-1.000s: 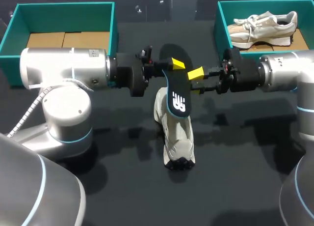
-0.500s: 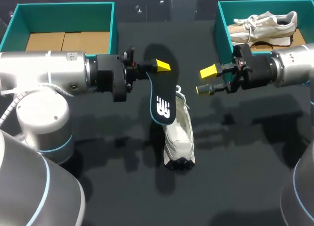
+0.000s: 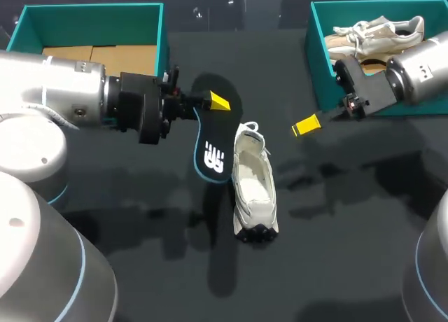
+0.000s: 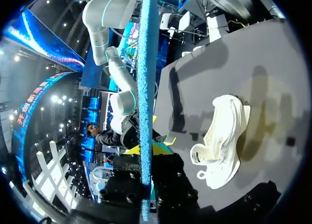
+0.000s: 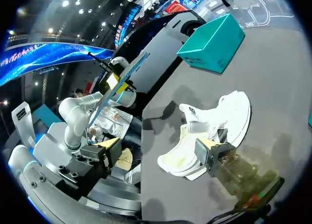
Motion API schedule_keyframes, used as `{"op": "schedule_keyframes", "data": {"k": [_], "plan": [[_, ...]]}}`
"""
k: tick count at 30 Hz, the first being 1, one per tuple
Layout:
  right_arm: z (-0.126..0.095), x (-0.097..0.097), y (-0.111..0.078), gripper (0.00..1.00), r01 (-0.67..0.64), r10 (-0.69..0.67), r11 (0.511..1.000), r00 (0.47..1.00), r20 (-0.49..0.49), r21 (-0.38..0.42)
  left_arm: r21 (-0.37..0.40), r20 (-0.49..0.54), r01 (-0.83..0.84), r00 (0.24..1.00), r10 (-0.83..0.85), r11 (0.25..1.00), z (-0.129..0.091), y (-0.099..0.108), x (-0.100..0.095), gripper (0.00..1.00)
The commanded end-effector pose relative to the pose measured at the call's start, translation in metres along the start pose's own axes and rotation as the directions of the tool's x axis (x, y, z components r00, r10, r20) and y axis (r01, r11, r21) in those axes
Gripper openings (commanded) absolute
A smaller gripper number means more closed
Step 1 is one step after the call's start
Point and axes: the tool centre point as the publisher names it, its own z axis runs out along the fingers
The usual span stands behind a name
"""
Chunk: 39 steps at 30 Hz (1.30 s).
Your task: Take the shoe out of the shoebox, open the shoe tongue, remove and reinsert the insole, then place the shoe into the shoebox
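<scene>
So my left arm comes in level from the left side, and the left gripper (image 3: pixel 210 105) is clamped on one end of the black insole (image 3: pixel 213 150), the end away from the white logo. The insole is held off the table (image 3: pixel 336 252) and slopes down toward me, just beside the white shoe (image 3: pixel 253 185) on its left-arm side. In the left wrist view it's edge-on, a thin blue strip pinched between the black fingers, with the shoe off to the side and clear of it.

The shoe sits upright on the table between the two arms, opening facing up.

My right arm reaches in from the right, wrist over the front wall of the right teal shoebox (image 3: pixel 316 63), which has a second shoe (image 3: pixel 378 28) in it. The right gripper (image 3: pixel 308 126) hangs over the table, apart from the shoe and holding nothing. It's spread wide open.
</scene>
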Motion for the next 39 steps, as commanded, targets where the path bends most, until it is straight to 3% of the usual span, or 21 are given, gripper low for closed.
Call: {"op": "schedule_keyframes", "data": {"k": [1,5,10,16,20,21,33,36,39], "plan": [[-0.001,0.006,0.007,1.00,0.055,-0.063,0.990,0.997,0.054,0.131,0.004,-0.038,0.001,0.999,-0.001,1.000,-0.005,0.000,-0.004,0.00],[-0.001,0.006,0.007,1.00,0.055,-0.063,0.990,0.997,0.054,0.131,0.004,-0.038,0.001,0.999,-0.001,1.000,-0.005,0.000,-0.004,0.00],[-0.009,0.013,0.006,1.00,0.090,-0.188,0.922,0.954,0.234,0.376,0.017,-0.068,0.056,0.996,-0.055,0.998,-0.003,-0.026,-0.005,0.00],[-0.008,0.011,-0.016,1.00,0.173,-0.362,0.831,0.889,0.279,0.528,0.046,-0.117,0.206,0.973,-0.199,0.978,-0.006,-0.052,-0.002,0.00],[-0.009,0.008,-0.034,1.00,0.218,-0.454,0.797,0.832,0.319,0.564,0.087,-0.161,0.367,0.923,-0.350,0.926,-0.008,-0.069,-0.003,0.00],[-0.008,0.006,-0.039,1.00,0.246,-0.480,0.770,0.831,0.281,0.588,0.086,-0.170,0.372,0.920,-0.354,0.924,-0.009,-0.072,-0.002,0.00],[-0.008,0.006,-0.039,1.00,0.246,-0.480,0.770,0.831,0.281,0.588,0.086,-0.170,0.372,0.920,-0.354,0.924,-0.009,-0.072,-0.002,0.00],[0.005,0.006,-0.054,1.00,0.305,-0.591,0.694,0.759,0.274,0.652,0.087,-0.186,0.423,0.896,-0.402,0.902,-0.004,-0.087,0.010,0.00],[0.015,0.002,-0.069,1.00,0.343,-0.643,0.654,0.722,0.256,0.675,0.069,-0.191,0.455,0.879,-0.436,0.888,-0.004,-0.096,0.022,0.00]]}}
